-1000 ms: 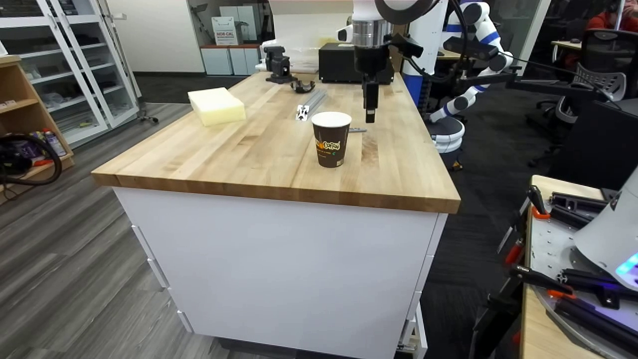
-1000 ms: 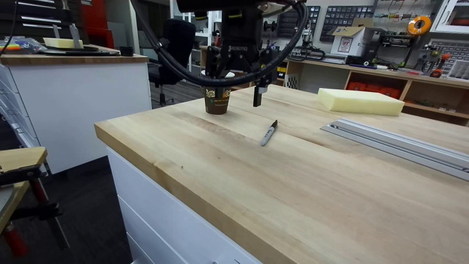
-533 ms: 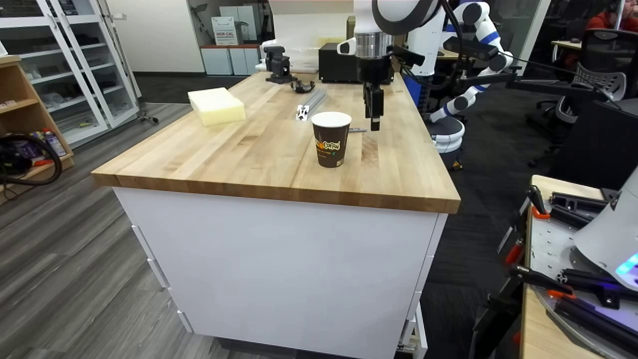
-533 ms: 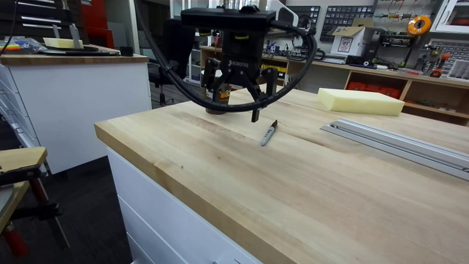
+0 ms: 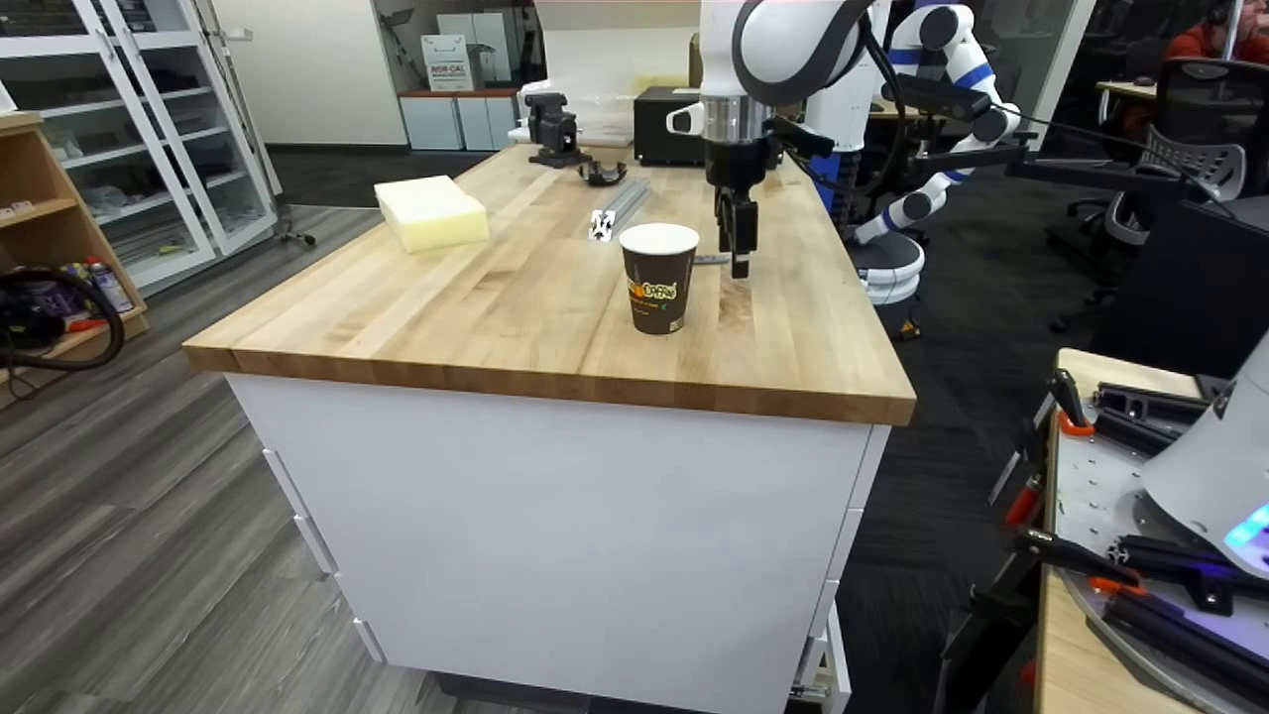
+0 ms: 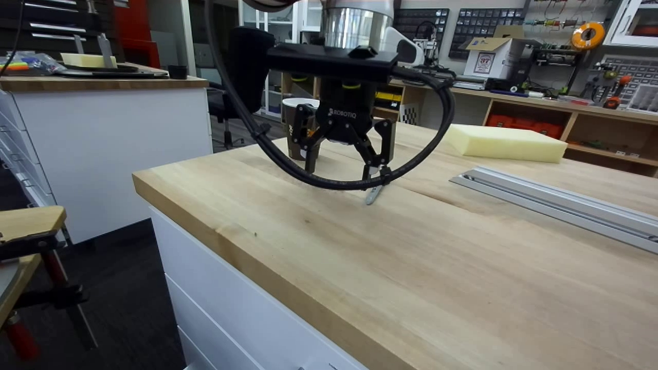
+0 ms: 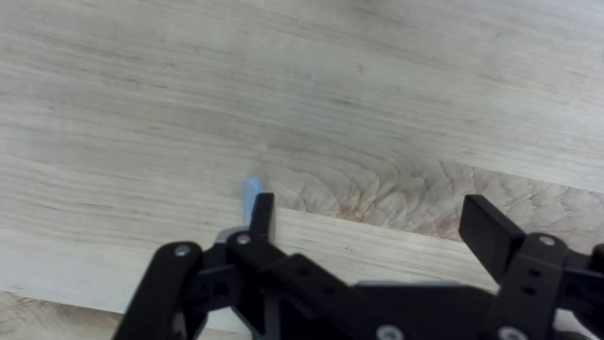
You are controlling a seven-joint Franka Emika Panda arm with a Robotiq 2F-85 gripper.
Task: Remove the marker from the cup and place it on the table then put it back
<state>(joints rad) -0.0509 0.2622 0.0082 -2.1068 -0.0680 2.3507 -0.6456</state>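
Marker (image 6: 373,196) lies on worktop (image 6: 308,246); my tool (image 7: 368,217) hangs wide, nothing held, off-centre. If I descend without shifting, one finger (image 7: 263,215) may pin or roll the marker.

Light-wood bench (image 6: 288,231) extending beneath the gripper (image 6: 340,171). Directly on it: marker (image 6: 373,196), at one side of the gripper, partly hidden by it; paper cup (image 5: 658,283), upright, near the gripper; pale yellow block (image 6: 506,143), metal profile (image 6: 560,205) and black box (image 5: 669,129), farther off.
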